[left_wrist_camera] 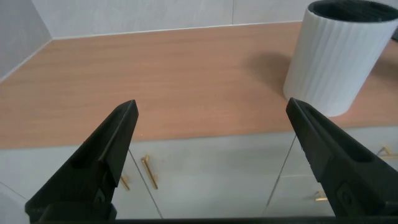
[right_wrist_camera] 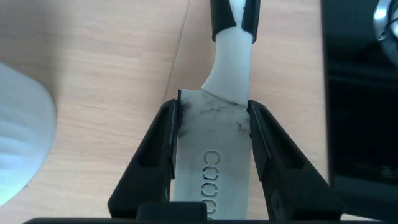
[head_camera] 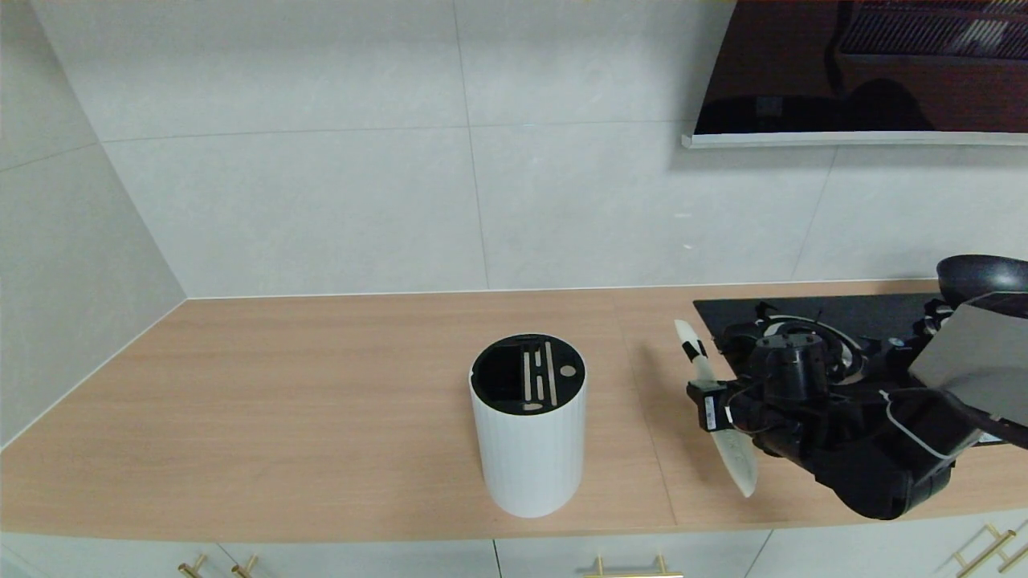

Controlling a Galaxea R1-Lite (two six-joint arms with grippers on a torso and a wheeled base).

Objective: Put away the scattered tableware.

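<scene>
White knife (head_camera: 739, 461) pinched by its blade in my right pincer (head_camera: 713, 408) over the wooden counter (head_camera: 281, 401), between ribbed white knife block (head_camera: 530, 441) and black hob (head_camera: 883, 311); my left pincer (left_wrist_camera: 211, 112) hangs spread at the counter's front edge.

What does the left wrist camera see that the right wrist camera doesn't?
The left wrist view adds the left gripper, its fingers wide apart, and the gold cabinet handles below the counter. The right wrist view adds the right gripper, its fingers shut on a white knife, plus the black stovetop beside it. Both share the wooden counter and the white ribbed holder.
</scene>
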